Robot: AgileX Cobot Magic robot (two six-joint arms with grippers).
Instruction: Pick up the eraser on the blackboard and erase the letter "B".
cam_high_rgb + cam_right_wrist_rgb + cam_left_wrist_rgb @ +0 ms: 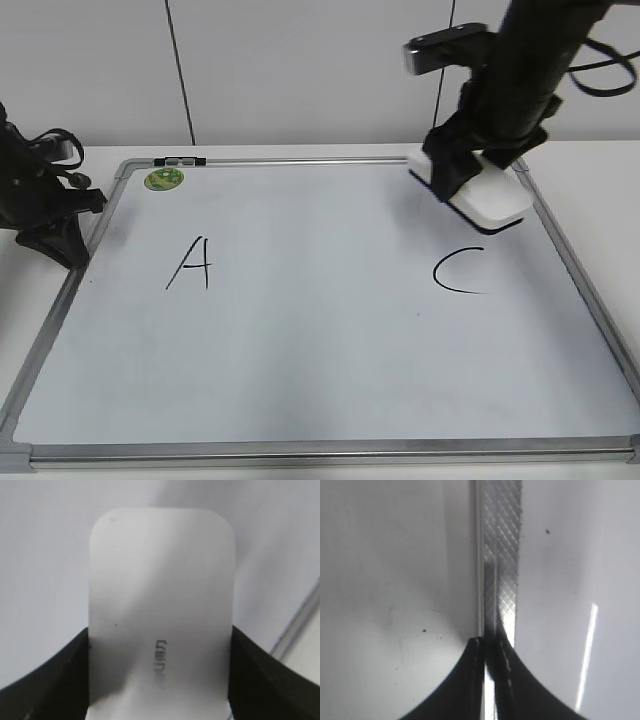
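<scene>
The blackboard (320, 360) is a white dry-erase board with a silver frame, lying flat. A black "A" (190, 265) is at its left and a black "C" (458, 272) at its right. No letter "B" shows; the board between them is blank. My right gripper (455, 175) is shut on the white eraser (497, 200) over the board's far right corner, above the "C". In the right wrist view the eraser (160, 580) sits between both fingers of the right gripper (160, 645). It does not touch the board. My left gripper (60, 245) is shut and empty at the board's left frame.
A round green sticker (164, 179) sits at the board's far left corner. The left wrist view shows the left gripper (490, 642) over the board's ribbed metal frame (502, 555), with white table to the left. A white wall stands behind.
</scene>
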